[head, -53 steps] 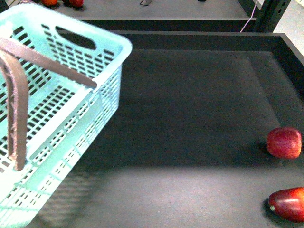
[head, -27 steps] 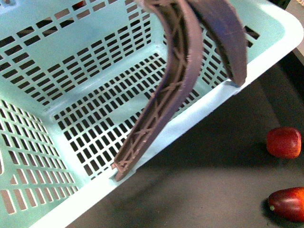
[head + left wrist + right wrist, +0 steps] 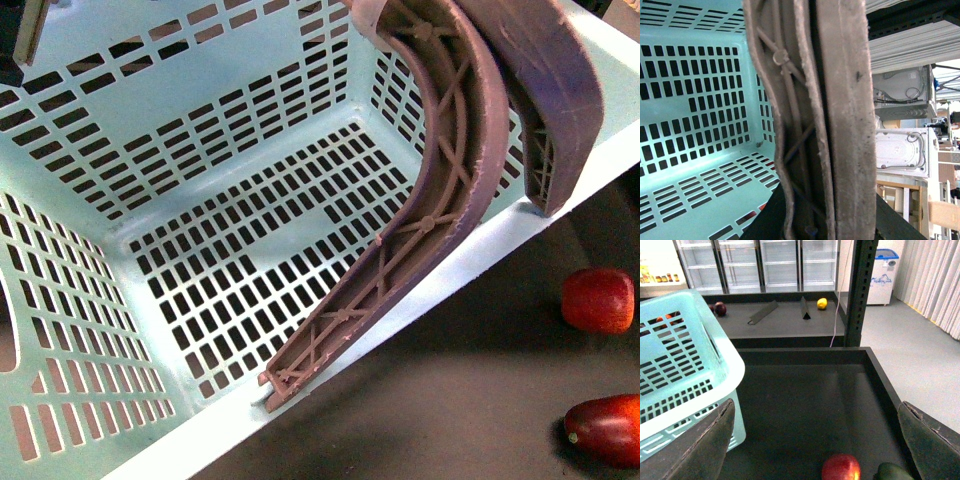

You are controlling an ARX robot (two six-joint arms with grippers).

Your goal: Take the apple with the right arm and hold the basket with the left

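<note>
Black matting [image 3: 470, 410] lines the tray where the basket [image 3: 480, 262], at 9 o'clock a second ago, now fills the front view, its mouth tipped toward the camera and its near rim running from 7 to 2 o'clock. On the far wall the left gripper [image 3: 408, 295] pinches, one finger inside, one outside. Unmoved at 3 o'clock sits the apple [image 3: 597, 300], a darker fruit [image 3: 605, 430] at 4 o'clock; the right gripper [image 3: 816, 405] hangs spread wide.

I have bare dark mat [image 3: 470, 400] between the basket [image 3: 470, 268] rim and the apple [image 3: 598, 300]; the darker red fruit [image 3: 605, 430] sits just beside it, the tray's side wall [image 3: 884, 390] near
</note>
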